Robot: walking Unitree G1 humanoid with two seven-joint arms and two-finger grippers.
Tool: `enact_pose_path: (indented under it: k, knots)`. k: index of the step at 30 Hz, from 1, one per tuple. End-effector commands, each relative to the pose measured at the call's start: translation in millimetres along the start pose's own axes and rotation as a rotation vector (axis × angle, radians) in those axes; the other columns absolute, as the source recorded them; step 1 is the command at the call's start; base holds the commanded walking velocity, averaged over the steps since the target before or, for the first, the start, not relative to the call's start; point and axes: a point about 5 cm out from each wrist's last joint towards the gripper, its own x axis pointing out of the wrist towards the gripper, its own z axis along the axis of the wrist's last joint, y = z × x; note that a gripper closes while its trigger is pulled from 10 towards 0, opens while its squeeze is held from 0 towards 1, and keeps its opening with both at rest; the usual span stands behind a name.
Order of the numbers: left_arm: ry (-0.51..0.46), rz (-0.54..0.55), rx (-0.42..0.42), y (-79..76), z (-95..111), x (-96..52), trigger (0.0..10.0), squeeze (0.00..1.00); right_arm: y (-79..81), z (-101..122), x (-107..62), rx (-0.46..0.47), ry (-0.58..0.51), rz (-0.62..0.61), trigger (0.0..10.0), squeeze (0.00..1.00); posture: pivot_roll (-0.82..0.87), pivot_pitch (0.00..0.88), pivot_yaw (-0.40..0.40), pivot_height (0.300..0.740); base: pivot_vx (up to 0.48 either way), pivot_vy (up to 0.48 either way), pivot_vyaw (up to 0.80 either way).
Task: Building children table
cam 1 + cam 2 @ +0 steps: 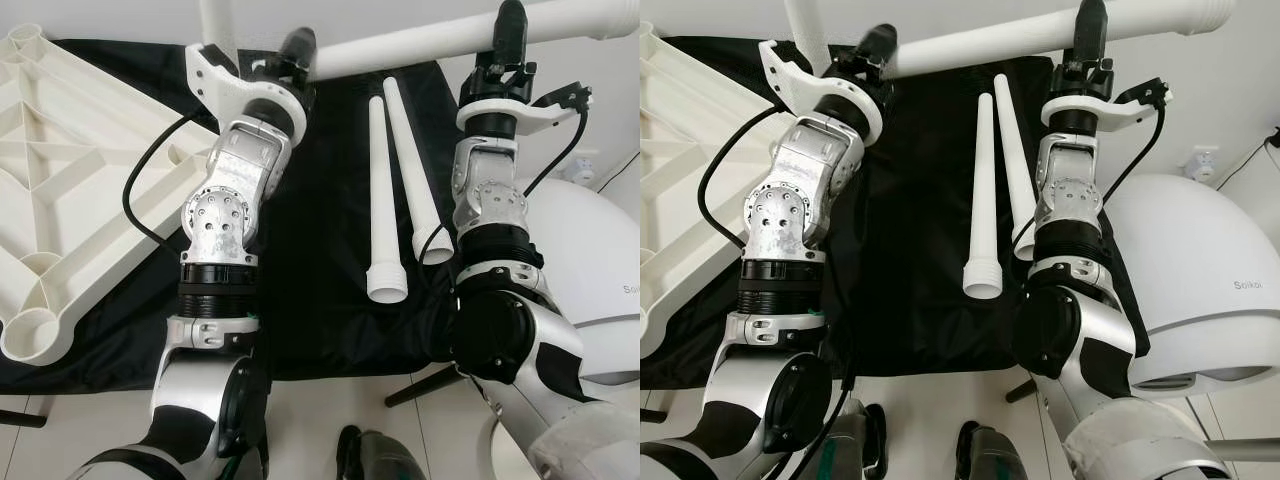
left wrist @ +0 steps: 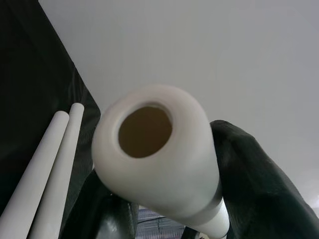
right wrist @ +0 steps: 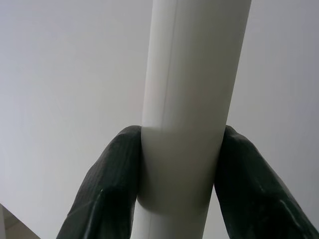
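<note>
A long white table leg (image 1: 420, 45) is held in the air across the top of the scene. My left gripper (image 1: 300, 48) is open around its narrow hollow end (image 2: 145, 130). My right gripper (image 1: 510, 30) is shut around the same leg (image 3: 187, 99) further along, toward the wider flanged end, with one black finger (image 3: 107, 189) on each side. Two more tapered white legs (image 1: 383, 190) (image 1: 415, 170) lie side by side on the black cloth (image 1: 310, 260) between my arms. At the left lies the white tabletop (image 1: 60, 180), ribbed underside up, with round sockets at its corners.
Another white tube (image 1: 213, 20) stands upright at the top, behind my left wrist. A large white rounded appliance (image 1: 590, 260) sits close to my right arm. A thin black bar (image 1: 420, 385) lies on the pale floor at the cloth's near edge.
</note>
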Motion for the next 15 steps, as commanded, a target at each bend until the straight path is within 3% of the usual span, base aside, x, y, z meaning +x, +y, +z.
enact_pose_path:
  k: [1, 6, 7, 8, 9, 10, 11, 15]
  knots:
    - [0.122, -0.026, -0.156, -22.9, -57, 1.5, 0.0, 0.00, 3.7, 1, 0.7, -0.055, 0.017, 0.039, 10.0, 0.00, 0.09, 0.121, -0.038, 0.740, 0.000, 0.000, 0.00]
    - [0.095, -0.018, -0.176, -23.3, -51, 3.6, 0.0, 0.00, 2.6, -11, -7.8, -0.088, 0.097, 0.059, 10.0, 0.00, 0.09, 0.124, -0.042, 0.740, 0.000, 0.000, 0.00]
    - [0.090, -0.019, -0.181, -23.6, -50, 4.0, 1.6, 0.00, 2.4, -14, -9.5, -0.094, 0.114, 0.065, 10.0, 0.00, 0.09, 0.124, -0.042, 0.740, 0.000, 0.000, 0.00]
    - [0.082, -0.021, -0.199, -24.5, -49, 4.6, 10.0, 0.00, 1.7, -17, -12.1, -0.086, 0.130, 0.065, 10.0, 0.00, 0.09, 0.127, -0.044, 0.740, 0.000, 0.000, 0.00]
    - [0.082, -0.021, -0.199, -24.5, -49, 4.6, 10.0, 0.00, 1.7, -17, -12.1, -0.086, 0.130, 0.065, 10.0, 0.00, 0.09, 0.127, -0.044, 0.740, 0.000, 0.000, 0.00]
    - [0.070, -0.025, -0.218, -25.4, -47, 5.2, 10.0, 0.00, 0.9, -19, -15.0, -0.073, 0.143, 0.064, 10.0, 0.34, 0.09, 0.130, -0.045, 0.740, 0.000, 0.000, 0.00]
    - [0.058, -0.027, -0.235, -25.8, -45, 5.8, 10.0, 0.00, 0.3, -23, -20.3, -0.054, 0.172, 0.075, 10.0, 1.00, 0.09, 0.133, -0.046, 0.740, 0.000, 0.000, 0.00]
    - [0.042, -0.030, -0.260, -25.9, -42, 6.3, 10.0, 0.00, 0.8, -28, -27.7, -0.027, 0.217, 0.098, 10.0, 1.00, 0.09, 0.134, -0.045, 0.740, 0.000, 0.000, 0.00]
